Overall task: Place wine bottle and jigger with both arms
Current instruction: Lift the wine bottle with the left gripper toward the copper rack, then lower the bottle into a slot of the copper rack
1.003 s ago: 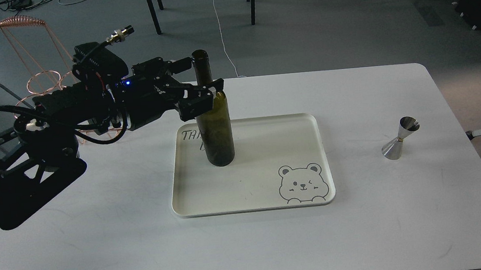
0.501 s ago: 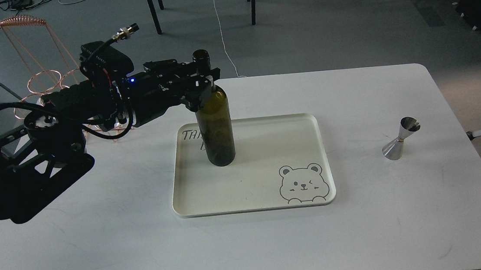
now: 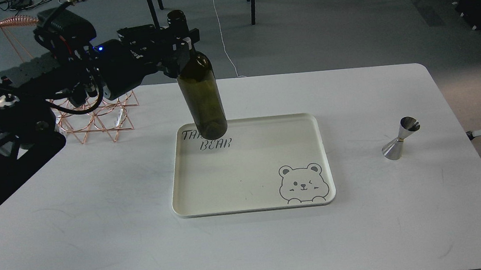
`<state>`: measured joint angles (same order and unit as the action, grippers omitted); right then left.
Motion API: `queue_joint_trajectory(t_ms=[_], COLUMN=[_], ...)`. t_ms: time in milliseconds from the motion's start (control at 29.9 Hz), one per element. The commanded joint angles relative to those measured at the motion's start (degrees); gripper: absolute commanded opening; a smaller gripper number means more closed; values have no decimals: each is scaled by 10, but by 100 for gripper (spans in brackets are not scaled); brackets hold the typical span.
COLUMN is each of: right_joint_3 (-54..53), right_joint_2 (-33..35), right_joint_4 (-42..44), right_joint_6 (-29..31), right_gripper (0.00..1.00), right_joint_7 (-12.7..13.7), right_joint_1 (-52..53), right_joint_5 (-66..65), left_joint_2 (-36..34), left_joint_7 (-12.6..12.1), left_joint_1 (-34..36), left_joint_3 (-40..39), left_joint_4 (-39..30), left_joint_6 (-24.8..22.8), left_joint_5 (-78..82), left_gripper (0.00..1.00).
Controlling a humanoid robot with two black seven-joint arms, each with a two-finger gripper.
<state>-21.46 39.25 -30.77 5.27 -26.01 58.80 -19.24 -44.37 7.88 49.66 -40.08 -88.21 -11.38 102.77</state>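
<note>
The dark olive-green wine bottle (image 3: pixel 202 99) hangs upright, slightly tilted, above the back left corner of the cream tray (image 3: pixel 300 123). My left gripper (image 3: pixel 181 42) is shut on the bottle's neck, just below the mouth, and holds it lifted off the tray. The steel jigger (image 3: pixel 399 138) stands on the white table (image 3: pixel 101 234) at the right, well clear of the tray. My right arm and gripper are out of view.
A copper wire rack (image 3: pixel 100 121) stands on the table at the back left, behind my left arm. The tray bears a bear drawing and the word "BEAR". Chair legs and cables lie on the floor beyond the table.
My left gripper closed on the bottle's neck and lifted the bottle up and to the left off the tray. The jigger has not moved.
</note>
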Motion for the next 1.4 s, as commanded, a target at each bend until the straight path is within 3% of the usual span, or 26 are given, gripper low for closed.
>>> queue_joint_trajectory(t_ms=[0,167,368,668,1370], right_joint_3=[-1,-1,-1,-1,-1], right_joint_2=[0,-1,-2,-1,-2], right_joint_4=[0,0,0,0,0], right_joint_6=[0,-2,-2,-1,-1], right_gripper=[96,96,96,96,96], right_joint_7=[0,0,0,1,0], right_joint_1=[0,-2,1,1,-2], right_joint_5=[0,1,0,0,0], left_joint_2=[-77,-141,-167,-155,-93], left_joint_7=[3,16,25,25,20], left_joint_1=[16,32,37,75,74], left_joint_3=[1,9,11,11,45], left_joint_4=[-1,15,46,139,213], left_joint_6=[-3,-4,-5,-4,11], left_joint_5=[-48,-65,-58,-59,-56], left_gripper=[17,17,17,17,17])
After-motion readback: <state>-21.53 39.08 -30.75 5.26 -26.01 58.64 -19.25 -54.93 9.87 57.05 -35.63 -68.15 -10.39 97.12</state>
